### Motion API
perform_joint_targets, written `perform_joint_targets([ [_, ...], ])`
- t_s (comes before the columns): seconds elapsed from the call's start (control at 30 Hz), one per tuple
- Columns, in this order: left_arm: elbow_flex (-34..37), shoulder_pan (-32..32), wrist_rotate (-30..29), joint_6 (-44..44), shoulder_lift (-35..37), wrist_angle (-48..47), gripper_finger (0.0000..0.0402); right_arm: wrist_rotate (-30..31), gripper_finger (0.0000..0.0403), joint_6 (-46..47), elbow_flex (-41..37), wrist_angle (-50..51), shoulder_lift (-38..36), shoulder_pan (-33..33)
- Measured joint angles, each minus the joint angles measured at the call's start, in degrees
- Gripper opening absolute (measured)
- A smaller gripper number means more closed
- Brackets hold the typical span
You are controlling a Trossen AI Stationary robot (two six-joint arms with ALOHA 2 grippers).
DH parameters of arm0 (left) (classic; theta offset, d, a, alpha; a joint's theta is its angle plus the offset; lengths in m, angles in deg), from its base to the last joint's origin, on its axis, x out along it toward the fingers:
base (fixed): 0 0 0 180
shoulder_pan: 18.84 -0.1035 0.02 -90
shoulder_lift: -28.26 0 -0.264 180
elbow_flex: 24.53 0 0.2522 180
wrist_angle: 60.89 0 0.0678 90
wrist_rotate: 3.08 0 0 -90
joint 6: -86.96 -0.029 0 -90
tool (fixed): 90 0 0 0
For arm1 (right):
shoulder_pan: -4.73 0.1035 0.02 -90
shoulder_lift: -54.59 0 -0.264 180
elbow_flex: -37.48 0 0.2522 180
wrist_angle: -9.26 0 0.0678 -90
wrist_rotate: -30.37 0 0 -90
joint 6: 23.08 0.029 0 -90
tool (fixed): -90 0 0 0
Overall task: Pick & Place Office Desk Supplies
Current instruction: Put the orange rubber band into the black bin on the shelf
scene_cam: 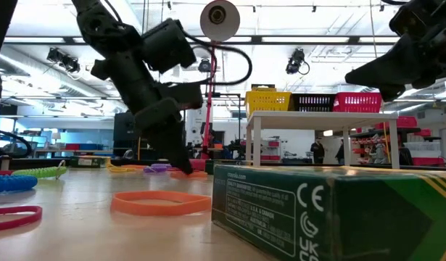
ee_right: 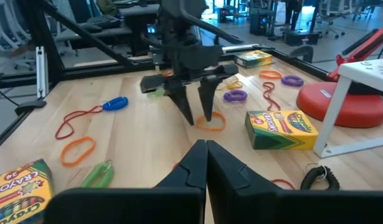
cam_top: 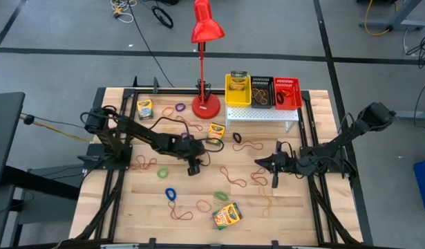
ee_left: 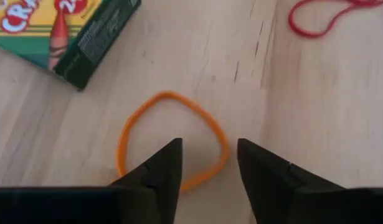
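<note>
My left gripper [cam_top: 193, 168] [ee_right: 198, 118] stands open near the table's middle, pointing steeply down over an orange rubber band [ee_left: 172, 140] that lies flat on the wood. One fingertip is over the inside of the loop and the other just outside it, so the loop's side lies between them. A yellow-and-green crayon box [ee_left: 60, 31] [ee_right: 279, 129] lies flat close by, toward the far edge. My right gripper [cam_top: 273, 176] [ee_right: 207, 152] hangs shut and empty above the table, right of centre.
More crayon boxes lie at the far left [cam_top: 144, 108] and the near middle [cam_top: 227, 216]. Coloured rubber bands [cam_top: 171, 194] are scattered over the wood. A red lamp [cam_top: 206, 104] and a white stand [cam_top: 262, 114] with yellow, black and red bins stand at the far edge.
</note>
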Motion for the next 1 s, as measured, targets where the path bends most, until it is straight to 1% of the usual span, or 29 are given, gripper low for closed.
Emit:
perform_joint_targets([
  [0.07,-0.02,-0.40,0.28,-1.19,0.00,-1.48,0.0139,0.09,0.0007,-0.14,0.00,0.00,0.00,0.06],
  [0.17,-0.10,-0.36,-0.84,-2.41,0.04,-2.56,0.0102,0.09,0.0007,-0.48,0.00,0.00,0.00,0.01],
  [0.33,-0.11,0.66,1.45,-5.20,0.07,-2.66,0.0019,0.09,0.0007,-0.46,0.00,0.00,0.02,0.01],
  [0.37,-0.11,1.04,1.15,-5.64,0.09,-2.75,0.0011,0.09,0.0007,-0.46,0.00,0.00,0.02,0.01],
  [0.47,0.06,2.81,0.78,-7.64,0.74,-2.94,0.0006,-0.34,0.0007,-0.43,0.00,0.00,0.02,0.01],
  [0.53,0.15,4.68,1.49,-10.26,1.36,-0.71,0.0005,-0.42,0.0007,0.66,0.00,0.00,0.04,-0.06],
  [0.63,1.02,6.84,5.60,-12.89,2.23,9.13,0.0005,-0.46,0.0018,2.58,0.00,0.00,0.04,-0.45],
  [0.7,3.16,7.64,9.48,-12.71,2.19,17.73,0.0004,-0.46,0.0031,3.07,0.00,0.00,0.04,-0.60],
  [0.77,5.99,7.95,11.67,-11.19,1.97,27.10,0.0004,-0.46,0.0046,3.45,0.00,0.00,0.04,-0.85],
  [0.93,14.47,7.45,11.59,-6.68,1.68,50.38,0.0004,-0.52,0.0077,3.43,0.02,-0.65,0.96,-2.10],
  [1.0,17.24,7.03,11.13,-5.34,1.68,58.05,0.0004,-0.52,0.0087,3.43,0.13,-3.03,2.65,-2.87],
])
